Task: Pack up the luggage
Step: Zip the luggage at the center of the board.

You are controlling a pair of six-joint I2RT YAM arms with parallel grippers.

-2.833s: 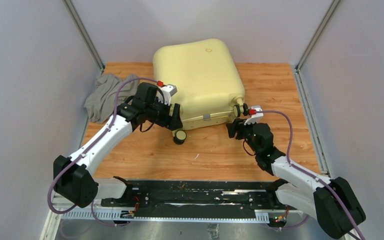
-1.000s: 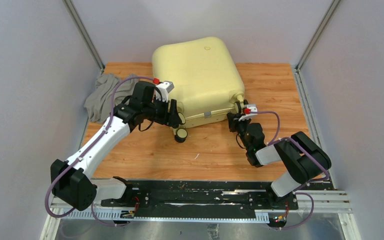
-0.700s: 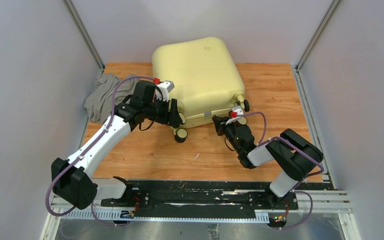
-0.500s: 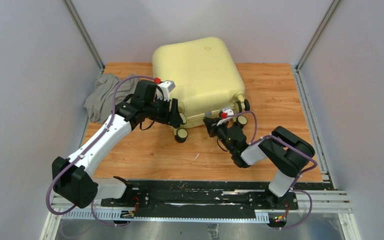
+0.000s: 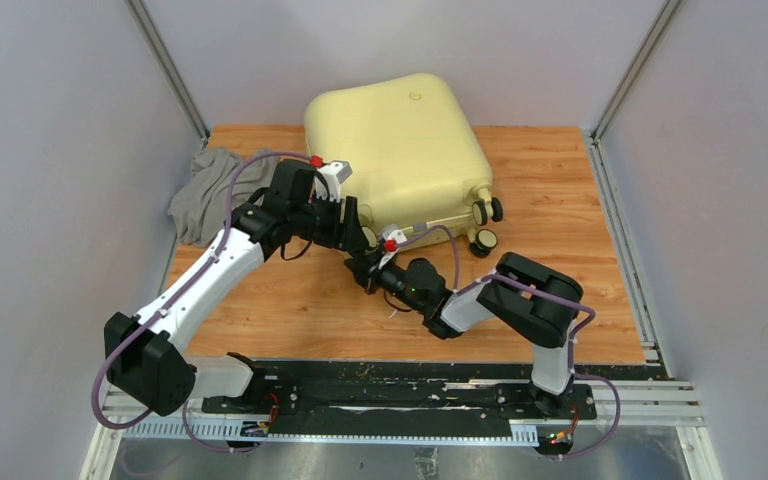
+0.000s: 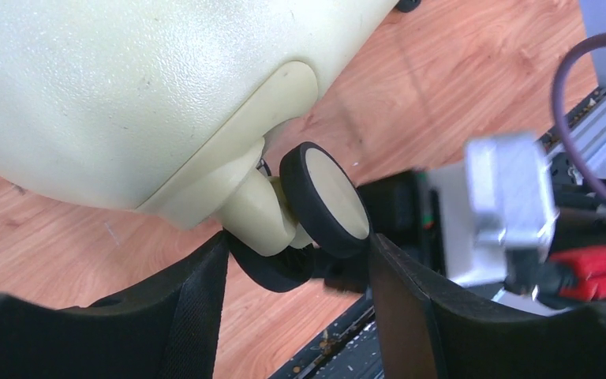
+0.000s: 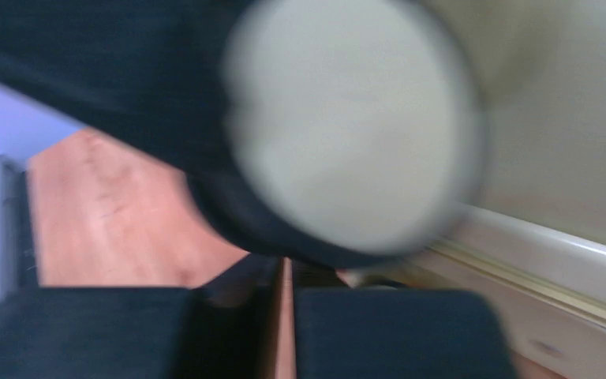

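Note:
The luggage (image 5: 400,150) is a pale-yellow hard-shell suitcase lying flat at the back of the wooden table, lid down. My left gripper (image 5: 357,232) is at its near-left corner. In the left wrist view, both fingers of that gripper (image 6: 296,245) press on a black-and-cream caster wheel (image 6: 325,201). My right gripper (image 5: 360,267) is low in front of the same corner, just below the left one, shut to a thin slit with nothing in it. In the right wrist view a blurred wheel (image 7: 347,126) fills the frame right in front of that gripper (image 7: 284,294).
A crumpled grey cloth (image 5: 210,190) lies at the table's left edge beside the left arm. Two more wheels (image 5: 482,226) stick out at the suitcase's near-right corner. Grey walls close in both sides, and the black base rail (image 5: 390,385) runs along the near edge.
My right arm has swept left along the suitcase's front edge, from the right-hand wheels to the left-front corner. The left gripper has stayed on its wheel.

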